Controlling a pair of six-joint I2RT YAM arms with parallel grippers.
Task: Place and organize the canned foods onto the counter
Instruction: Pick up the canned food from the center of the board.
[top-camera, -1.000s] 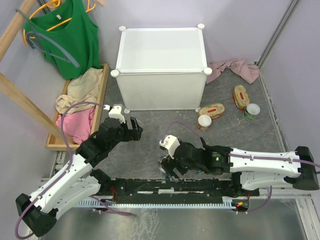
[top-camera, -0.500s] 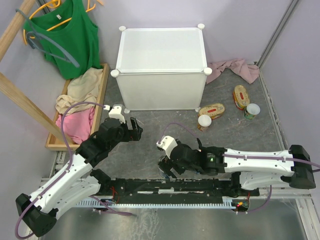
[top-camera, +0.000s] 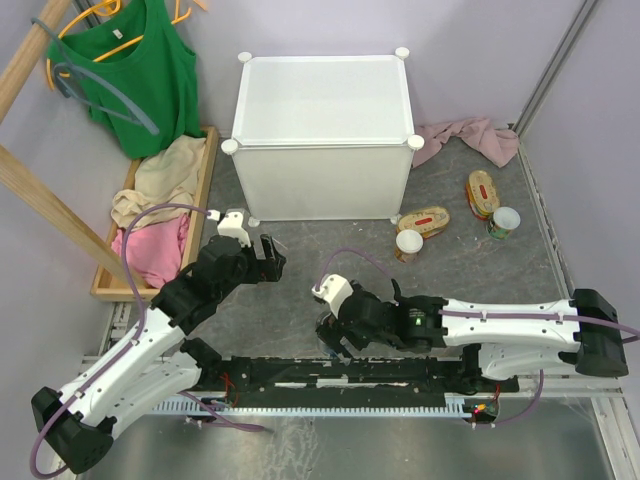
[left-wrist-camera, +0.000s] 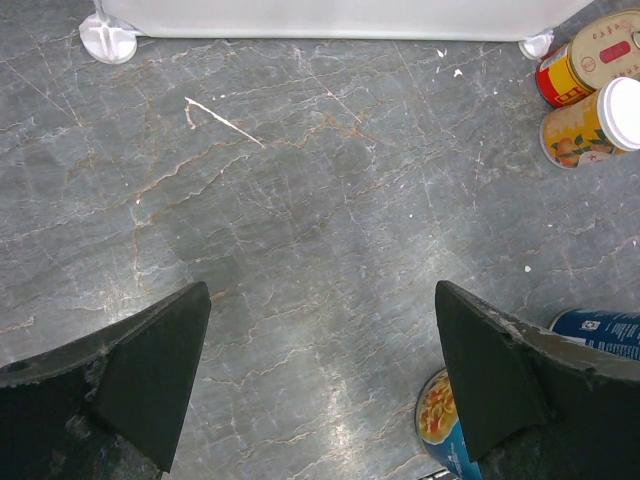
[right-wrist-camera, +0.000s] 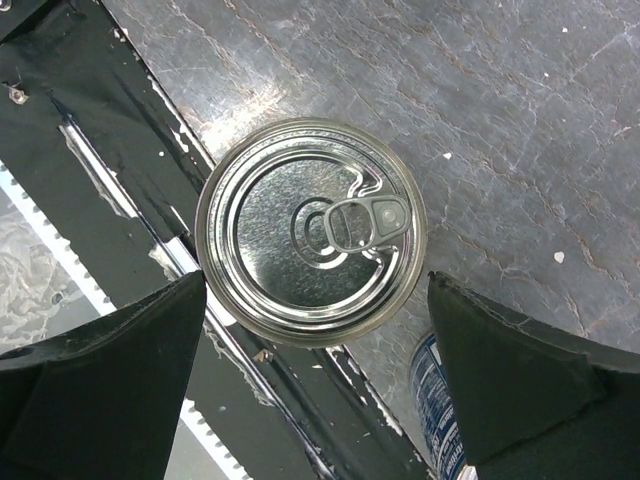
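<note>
Two fingers of the right claw (right-wrist-camera: 316, 300) are held wide apart, one on each side of an upright tall can (right-wrist-camera: 312, 232) and clear of its wall, so nothing is gripped yet. The can is seen from straight above, silver pull-tab lid up, standing at the near edge of the table (top-camera: 290, 290) beside the black base rail (right-wrist-camera: 90, 120). A second blue-labelled can (right-wrist-camera: 436, 400) is glimpsed just beside it, close to one finger. The left claw (left-wrist-camera: 322, 300) is likewise spread open over bare table, with nothing between its fingers. Further out, a small white-topped can (top-camera: 408, 242) and a gold oval tin (top-camera: 424, 220) are found near the front right corner of the white cabinet (top-camera: 322, 100), with another tin (top-camera: 483, 192) and another white-topped can (top-camera: 505, 220) beyond. No can is yet set on the cabinet. The tall can is judged rigid, fairly heavy if full, and smooth enough to slip; hold is best taken squarely across its body below the rim, without the neighbour being knocked
</note>
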